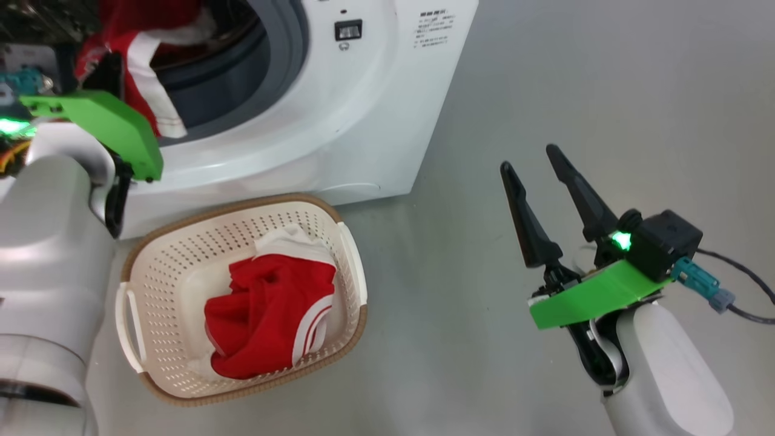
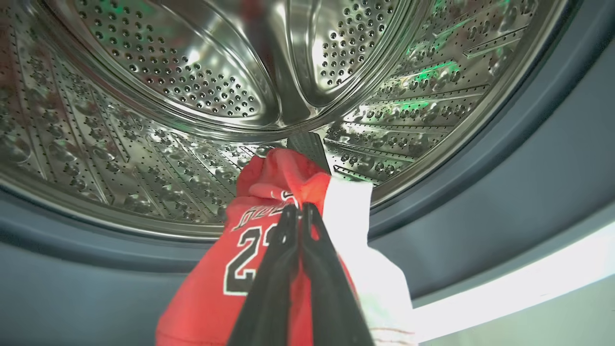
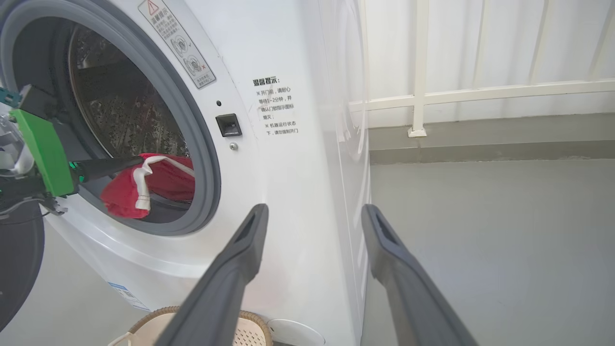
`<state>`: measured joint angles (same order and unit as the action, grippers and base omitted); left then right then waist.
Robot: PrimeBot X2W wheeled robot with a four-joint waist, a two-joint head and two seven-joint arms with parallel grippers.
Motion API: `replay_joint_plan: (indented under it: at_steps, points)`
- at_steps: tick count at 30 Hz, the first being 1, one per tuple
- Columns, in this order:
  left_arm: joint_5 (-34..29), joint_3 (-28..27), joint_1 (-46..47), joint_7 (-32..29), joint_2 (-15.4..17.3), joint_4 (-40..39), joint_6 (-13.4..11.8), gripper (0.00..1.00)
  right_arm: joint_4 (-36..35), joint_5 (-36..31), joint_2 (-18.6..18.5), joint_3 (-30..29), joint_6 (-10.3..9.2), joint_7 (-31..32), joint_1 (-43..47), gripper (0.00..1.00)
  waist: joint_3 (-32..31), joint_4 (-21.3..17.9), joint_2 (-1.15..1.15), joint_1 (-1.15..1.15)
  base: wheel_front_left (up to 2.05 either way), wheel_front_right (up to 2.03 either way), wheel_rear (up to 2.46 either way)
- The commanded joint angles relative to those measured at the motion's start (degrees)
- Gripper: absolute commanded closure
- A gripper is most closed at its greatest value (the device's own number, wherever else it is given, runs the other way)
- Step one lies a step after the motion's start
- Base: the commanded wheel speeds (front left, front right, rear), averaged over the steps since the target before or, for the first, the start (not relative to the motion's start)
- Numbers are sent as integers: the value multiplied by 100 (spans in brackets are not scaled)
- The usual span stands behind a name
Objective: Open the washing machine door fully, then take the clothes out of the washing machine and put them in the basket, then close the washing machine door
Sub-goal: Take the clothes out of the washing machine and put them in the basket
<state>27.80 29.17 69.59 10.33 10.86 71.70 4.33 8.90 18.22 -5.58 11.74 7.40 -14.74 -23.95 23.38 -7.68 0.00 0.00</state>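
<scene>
My left gripper (image 2: 298, 209) is clamping the jersey (image 2: 202, 298) at the 6 o'clock lip of the drum (image 2: 168, 96). My right gripper (image 1: 528, 158) is hanging released at 3 o'clock of the basket (image 1: 242, 204), which is holding red shorts (image 1: 266, 315) at 6 o'clock of the washer (image 1: 363, 109).

Each arm ends in a smooth, glossy pale-grey rounded forearm shell (image 1: 48, 242). A flat bright-green plastic bracket (image 1: 584, 300) caps each wrist. The right pincer (image 1: 528, 157) has two long matt-black tapering fingers (image 1: 527, 218), each with a shallow recessed slot near its tip. Behind it sits a black boxy camera module (image 1: 666, 239) with a glowing green light (image 1: 620, 241), a teal connector (image 1: 690, 275) with a grey-blue plug, and a thin black cable (image 1: 754, 318). The left pincer (image 2: 299, 207) has the same dark fingers, and orange and yellow wires (image 1: 12, 154) show beside its wrist.
</scene>
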Motion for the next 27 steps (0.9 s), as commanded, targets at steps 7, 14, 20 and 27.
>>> replay_joint_plan:
  at_steps: [7, 14, 20, 27]
  points:
    - [88, -61, -325, 265, 118, -281, 61, 100, -61, 110, -23, 112, 9, -26, 264, 0, -349, 153, 0, 0, 0, 0, 0]
    - [133, -95, -738, 425, 165, -814, 65, 100, -9, 166, -77, 124, 9, -26, 356, 0, -562, 209, 0, 0, 0, 0, 0]
    - [160, -199, -1405, 461, 317, -1782, -15, 100, -22, 184, -90, 102, 9, -26, 452, 0, -636, 276, 0, 0, 0, 0, 0]
    - [143, -422, -2559, 465, 612, -3466, -441, 100, -7, 191, -125, 102, 9, -26, 515, 0, -718, 373, 0, 0, 0, 0, 0]
